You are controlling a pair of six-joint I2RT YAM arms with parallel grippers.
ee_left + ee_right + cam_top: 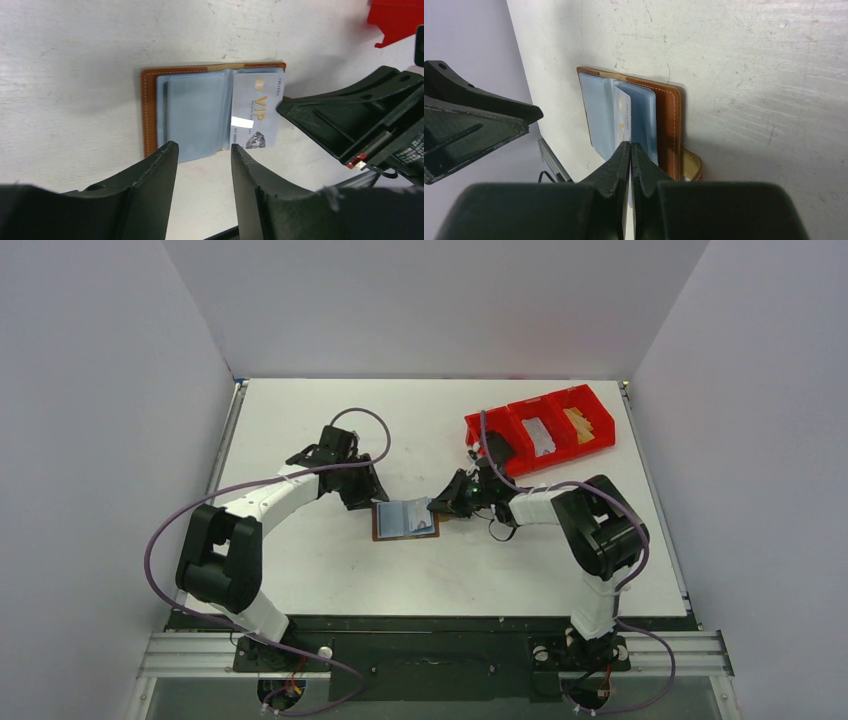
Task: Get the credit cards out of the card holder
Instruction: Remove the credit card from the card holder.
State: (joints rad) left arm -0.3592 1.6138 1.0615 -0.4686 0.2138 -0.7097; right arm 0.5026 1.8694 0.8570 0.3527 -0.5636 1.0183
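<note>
Card holder point(405, 519) lies open on the white counter point(300, 570), between both claws.
Right claw point(630, 146) pinches the silver VIP card point(255, 117) jutting from its pocket; left claw point(203, 149) hovers with fingers parted at the holder's other side.

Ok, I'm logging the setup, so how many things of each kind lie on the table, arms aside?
card holder: 1
credit card in view: 1
red bin: 1 (its contents are too small to count)
Total: 3
</note>
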